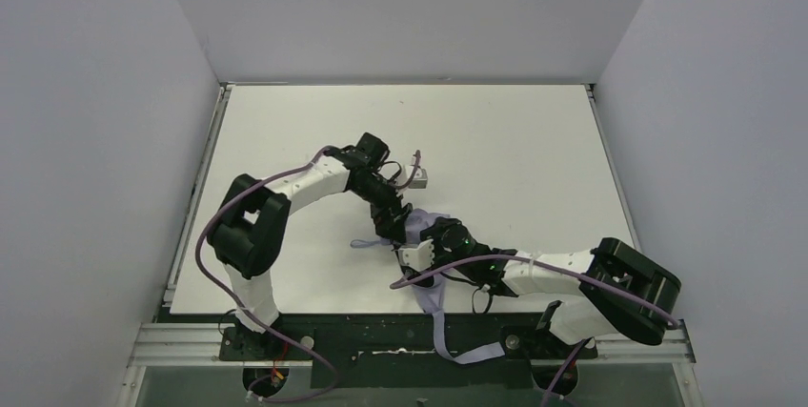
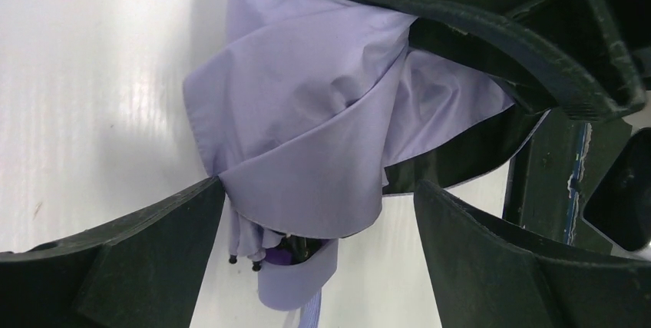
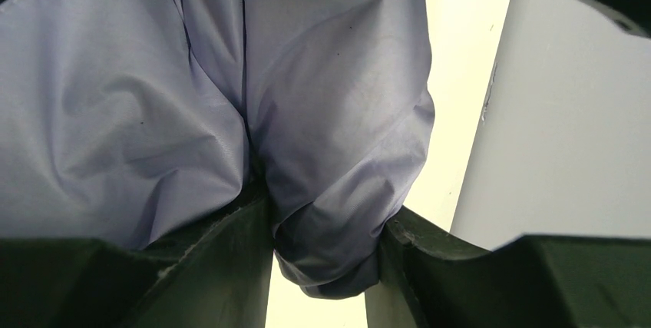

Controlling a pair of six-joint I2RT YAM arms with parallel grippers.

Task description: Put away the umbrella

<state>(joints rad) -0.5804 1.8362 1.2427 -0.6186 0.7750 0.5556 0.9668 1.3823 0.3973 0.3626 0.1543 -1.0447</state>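
Note:
The umbrella (image 1: pixel 431 217) lies crumpled in the middle of the table, pale lavender fabric between both arms. In the left wrist view its folded canopy (image 2: pixel 307 136) fills the space between my left gripper's (image 2: pixel 318 186) wide-open jaws. The left finger (image 2: pixel 176 228) touches the cloth and the right finger (image 2: pixel 491 243) stands apart from it. Black rib tips (image 2: pixel 232 259) and a lavender cap (image 2: pixel 295 286) show below. My right gripper (image 3: pixel 328 213) is shut on a bunched fold of the umbrella fabric (image 3: pixel 338 151). From above, the left gripper (image 1: pixel 391 226) and right gripper (image 1: pixel 420 247) sit close together.
A lavender strip (image 1: pixel 448 331) trails from the umbrella over the table's front edge, between the arm bases. A small grey camera with a thin cable is mounted on the left wrist. White walls enclose the table (image 1: pixel 534 150) on three sides.

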